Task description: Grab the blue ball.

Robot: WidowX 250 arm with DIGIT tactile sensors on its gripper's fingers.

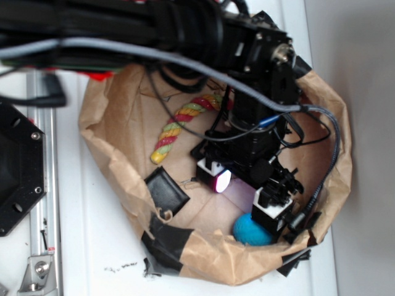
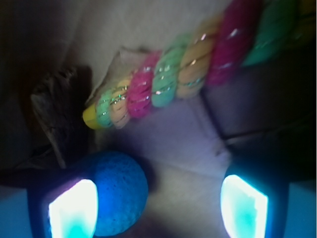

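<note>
**Hovering over the blue ball inside the paper bag**

Starting with the big stuff: the white counter [image 1: 92,246] has a brown paper bag [image 1: 203,262] sitting on it, edges rolled down and crumpled into a low wall, with bits of black tape [image 1: 162,240] patching the near rim. Off to the side of the bag, in the exterior view, there's a metal rail [image 1: 44,185] and a black mounting plate [image 1: 18,172].

My arm [image 1: 247,80] reaches down into the bag from above, cables looping all around it, including one grey cable [image 1: 185,61] running right across the top.

My hand [image 1: 247,197] is spread wide, holding nothing. Both fingertips [image 2: 74,210] glow bright in the wrist view, with plain bag floor showing between them.

Next down in size, the striped rope [image 2: 188,69] (pink, green, yellow twists) lies on the bag floor toward the far side, well clear of my fingers. In the wrist view it runs diagonally across the top of the frame.

There's also a black wallet-like object lying in the bag, near the rope's yellow end.

Smallest: the blue ball [image 2: 119,191]. It sits on the bag floor up against the near wall. From the wrist view it's right beside one fingertip, partly tucked behind it, not centred in the gap. Can't tell if it's actually touching the finger or just next to it.
</note>
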